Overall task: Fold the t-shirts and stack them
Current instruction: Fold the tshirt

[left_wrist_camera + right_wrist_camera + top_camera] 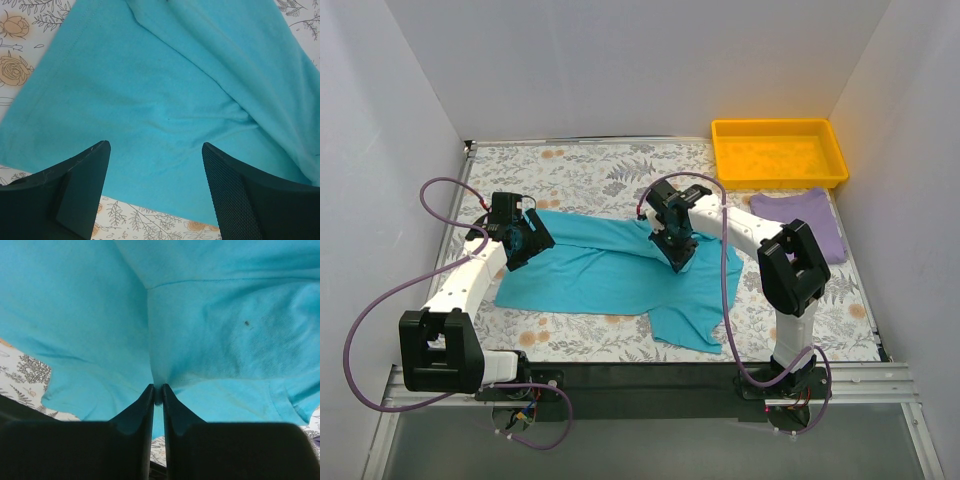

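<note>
- Two shirts lie on the floral table [580, 165] and only the lavender one is folded, so I judge the task to be partway through
- Spread in the middle of the table, between the two arms, is the teal t-shirt [610, 275]: its left part is mostly flat, its right part is bunched, and one flap trails toward the near edge
- Pressed together on a pinch of that teal cloth, right of the shirt's middle, are the fingers of the right gripper [157, 387]; in its wrist view creases run out from the fingertips, which suggests the cloth is caught between them
- Wide apart, with nothing between its fingers, the left gripper [156, 150] is poised over the shirt's left part close to the hem; I cannot tell whether the tips touch the cloth
- Folded flat at the far right of the table, just in front of the yellow tray [780, 125], is the lavender t-shirt [810, 220], well apart from both grippers
- Done so far: the lavender shirt is folded, but there is no stack
- Left to do, as I judge it: flatten and fold the teal shirt, then stack it with the lavender one
</note>
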